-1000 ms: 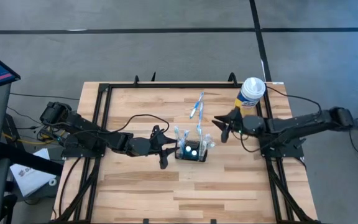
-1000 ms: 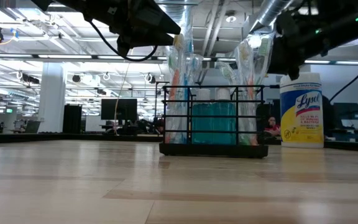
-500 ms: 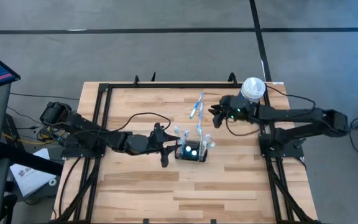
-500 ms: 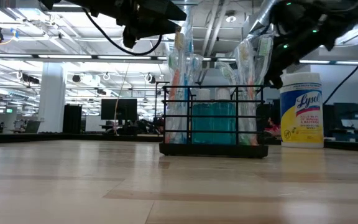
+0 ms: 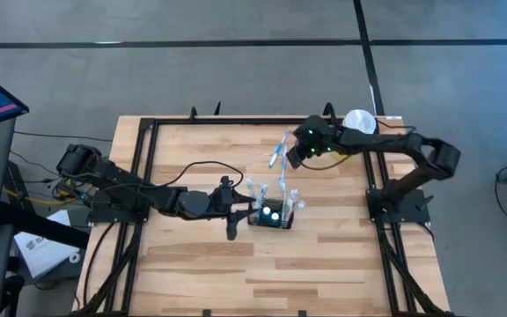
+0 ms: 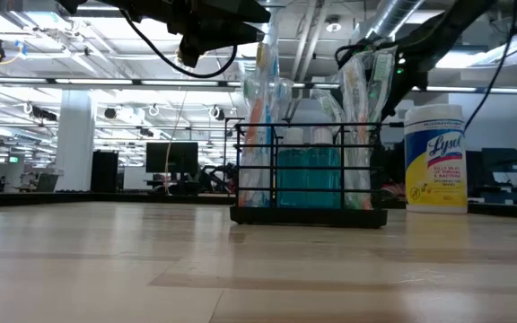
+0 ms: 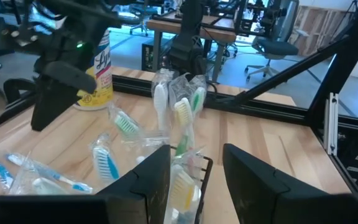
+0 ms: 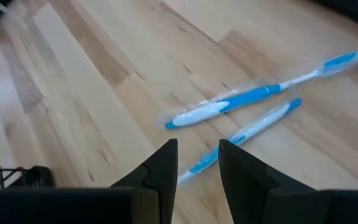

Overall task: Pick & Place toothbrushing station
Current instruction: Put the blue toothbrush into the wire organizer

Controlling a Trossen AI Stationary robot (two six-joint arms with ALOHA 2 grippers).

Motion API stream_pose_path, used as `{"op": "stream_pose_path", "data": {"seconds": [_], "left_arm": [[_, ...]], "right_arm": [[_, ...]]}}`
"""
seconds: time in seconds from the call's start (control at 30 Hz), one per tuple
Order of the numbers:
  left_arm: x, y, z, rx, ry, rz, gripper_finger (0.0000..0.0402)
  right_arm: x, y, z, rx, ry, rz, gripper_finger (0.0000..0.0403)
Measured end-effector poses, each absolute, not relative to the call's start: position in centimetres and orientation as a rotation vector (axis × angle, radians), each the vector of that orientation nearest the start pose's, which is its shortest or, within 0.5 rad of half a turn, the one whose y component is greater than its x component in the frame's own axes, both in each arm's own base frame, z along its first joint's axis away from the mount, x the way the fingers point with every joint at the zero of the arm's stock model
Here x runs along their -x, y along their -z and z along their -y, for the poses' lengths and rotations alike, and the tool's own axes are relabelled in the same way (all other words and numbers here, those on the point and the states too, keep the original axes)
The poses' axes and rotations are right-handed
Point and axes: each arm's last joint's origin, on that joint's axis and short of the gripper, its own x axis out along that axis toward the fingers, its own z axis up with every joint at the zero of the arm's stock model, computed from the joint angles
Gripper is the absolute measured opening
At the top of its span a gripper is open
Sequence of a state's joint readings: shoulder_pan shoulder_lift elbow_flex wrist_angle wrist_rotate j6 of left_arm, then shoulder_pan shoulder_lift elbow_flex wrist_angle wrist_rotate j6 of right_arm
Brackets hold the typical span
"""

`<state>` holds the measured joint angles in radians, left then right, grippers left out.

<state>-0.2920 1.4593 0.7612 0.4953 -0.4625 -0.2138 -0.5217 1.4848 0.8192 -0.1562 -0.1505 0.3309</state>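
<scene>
Nearest the camera at table height lies the bare wooden table (image 6: 151,269), and at its middle stands the toothbrushing station (image 6: 308,175), a small black wire holder upright on the boards with wrapped toothbrushes (image 6: 257,117) rising from its top; something teal fills its lower part, but what it is cannot be made out through the bars. From above, the same station (image 5: 271,214) sits near the table's centre, its contents partly lost in glare from the clear wrappers. The left gripper (image 5: 236,211) hangs just beside the station on its left side, and in its own wrist view its two dark fingers (image 7: 148,180) stand parted with a gap between them, holding nothing, the holder's rim and brush heads showing just beyond them; whether a fingertip touches the wire cannot be told. In the low view this arm is cut off by the picture's top edge. Farther back, the right gripper (image 5: 294,157) hovers over two loose wrapped toothbrushes (image 5: 279,150) lying on the boards toward the table's rear, well apart from the station. Its fingers (image 8: 160,168) are also spread and empty, with the blue-and-white brushes (image 8: 253,99) seen between and past them. Behind, at the rear right corner, a white-and-yellow wipes canister (image 6: 434,159) stands upright, half hidden under the right arm from overhead (image 5: 359,121).
</scene>
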Motion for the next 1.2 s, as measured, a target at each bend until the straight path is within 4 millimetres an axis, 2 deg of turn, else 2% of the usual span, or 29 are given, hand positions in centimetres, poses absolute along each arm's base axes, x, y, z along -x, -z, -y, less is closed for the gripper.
{"op": "stream_pose_path", "data": {"seconds": [0.27,0.63,1.0,1.2], "left_arm": [[-29.9,-23.5,7.7,0.141,-0.167,-0.173,0.0140],[-29.9,-23.5,7.8,0.143,-0.164,-0.173,0.0140],[-29.9,-23.6,7.8,0.144,-0.164,-0.171,0.0140],[-29.9,-23.6,7.8,0.144,-0.164,-0.171,0.0140]], "right_arm": [[-26.2,-17.6,16.5,-0.697,0.527,-0.830,0.0108],[-27.3,-14.9,16.6,-0.747,0.474,-0.909,0.0109],[-27.4,-14.6,16.8,-0.746,0.481,-0.902,0.0112],[-27.5,-14.6,16.6,-0.738,0.480,-0.907,0.0148]]}}
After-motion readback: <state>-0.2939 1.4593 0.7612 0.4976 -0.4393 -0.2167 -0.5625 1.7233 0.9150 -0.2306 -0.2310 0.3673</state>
